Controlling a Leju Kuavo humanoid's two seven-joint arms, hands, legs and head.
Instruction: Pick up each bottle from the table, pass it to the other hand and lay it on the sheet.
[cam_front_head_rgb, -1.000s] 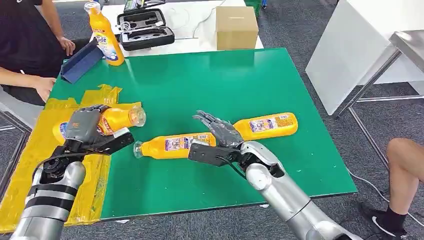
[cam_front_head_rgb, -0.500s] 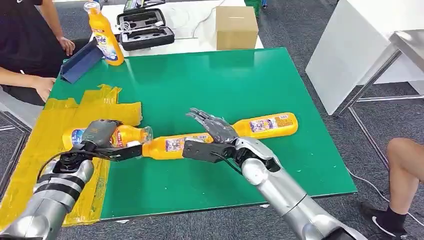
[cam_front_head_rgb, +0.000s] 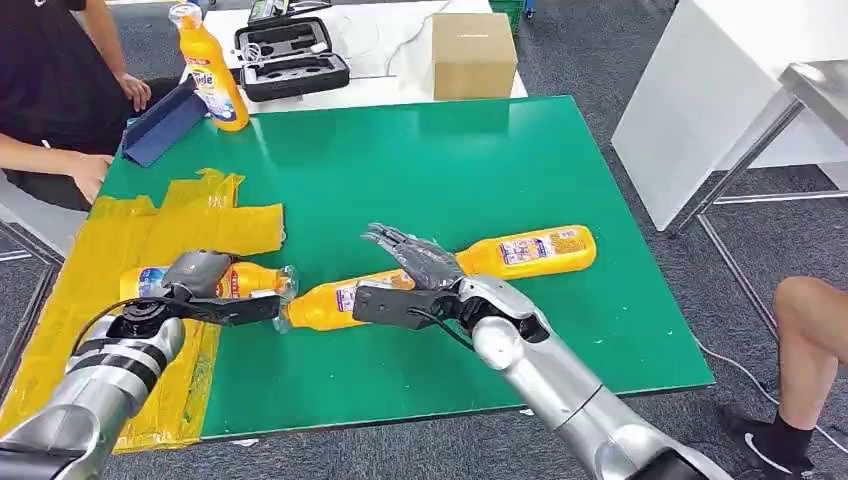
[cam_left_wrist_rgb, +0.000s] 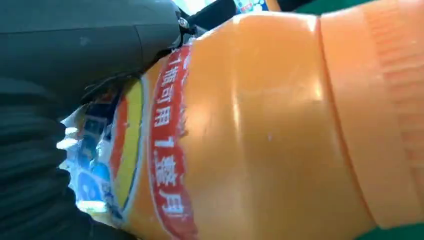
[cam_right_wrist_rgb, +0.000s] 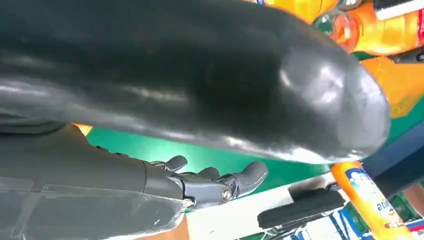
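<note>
Bottle (cam_front_head_rgb: 215, 281) is grasped by left hand (cam_front_head_rgb: 200, 287) over sheet (cam_front_head_rgb: 150, 235); label text resolved at the wrist. Right hand (cam_front_head_rgb: 415, 275) is held spread, empty.

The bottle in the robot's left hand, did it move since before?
Yes. The bottle in the left hand came down and toward the robot, onto the yellow sheet, now lying low beside the middle bottle.

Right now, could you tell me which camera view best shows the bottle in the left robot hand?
The head view: the whole bottle lies across the yellow sheet's edge, gripped by the left robot hand. The left wrist view shows just a close-up of its label; the right wrist view catches only its neck.
</note>
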